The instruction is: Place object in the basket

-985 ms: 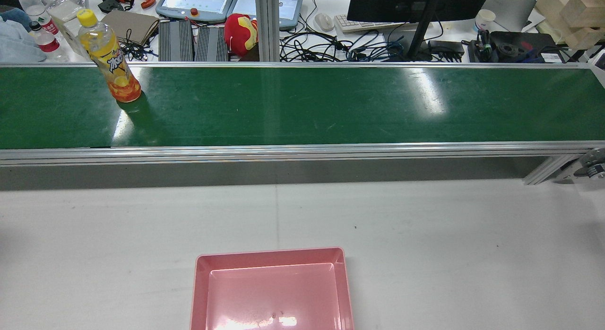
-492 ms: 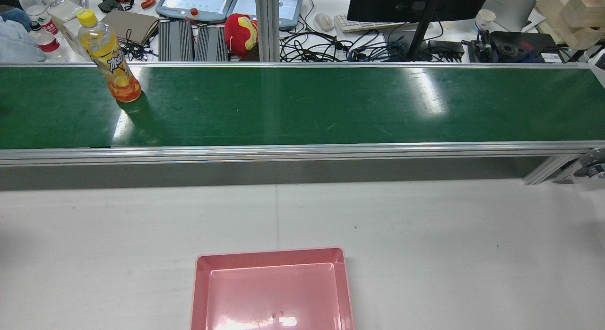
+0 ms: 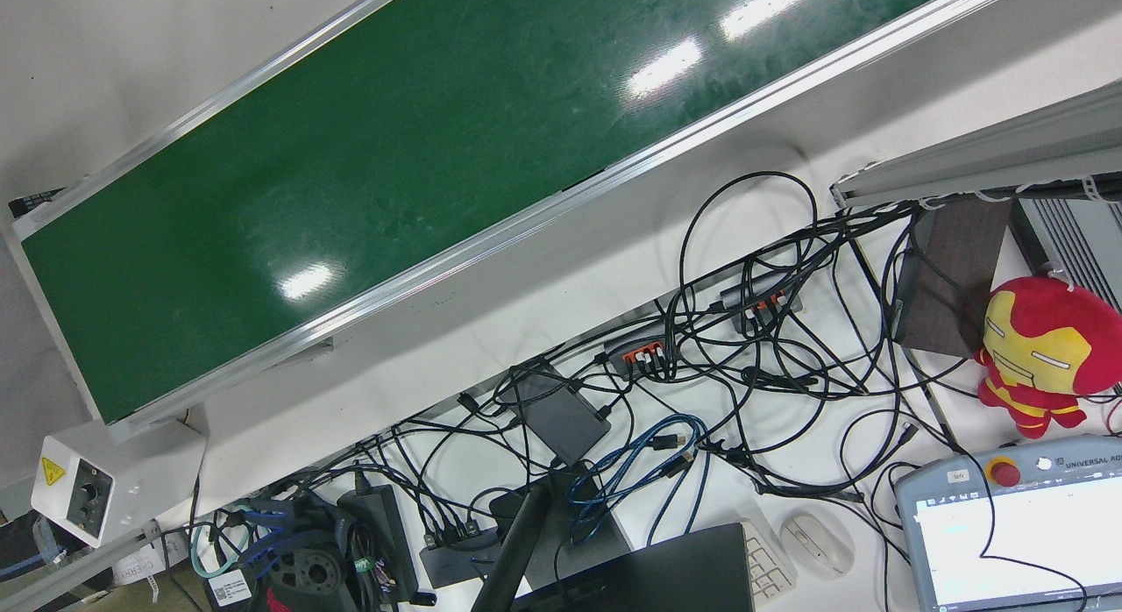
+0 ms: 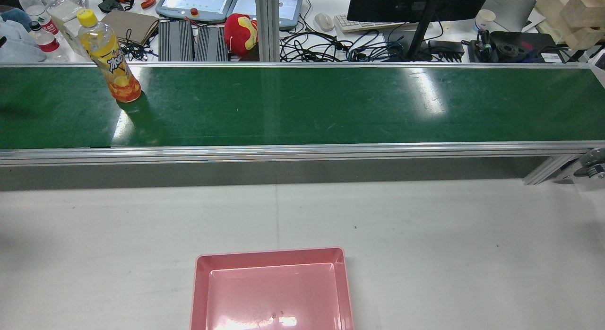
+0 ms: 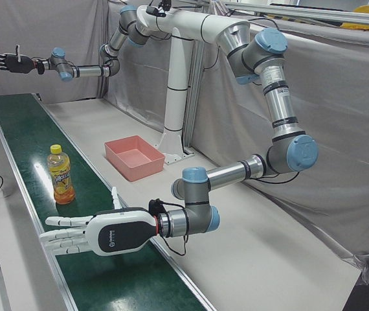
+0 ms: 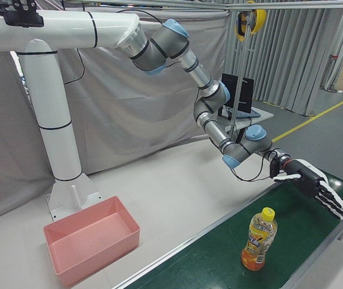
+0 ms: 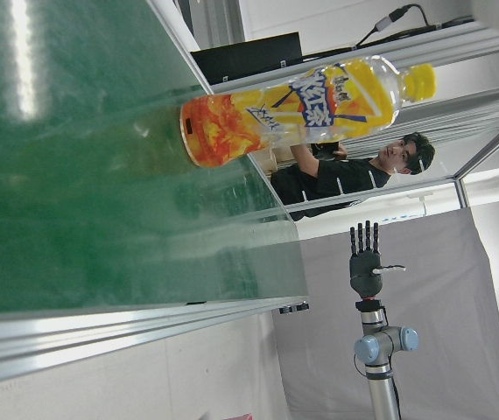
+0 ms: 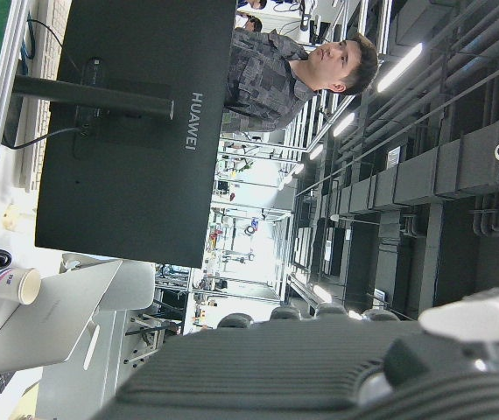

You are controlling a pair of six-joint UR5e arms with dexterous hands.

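Left hand [image 5: 84, 234] fingers spread, empty; the upright bottle [image 5: 61, 175] stands off the palm side. 1 sideways brush could topple it along the belt [image 5: 17, 133].

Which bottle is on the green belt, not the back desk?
The orange-drink bottle with the yellow cap, standing upright on the conveyor belt. The two clear water bottles with red labels stand behind it on the desk.
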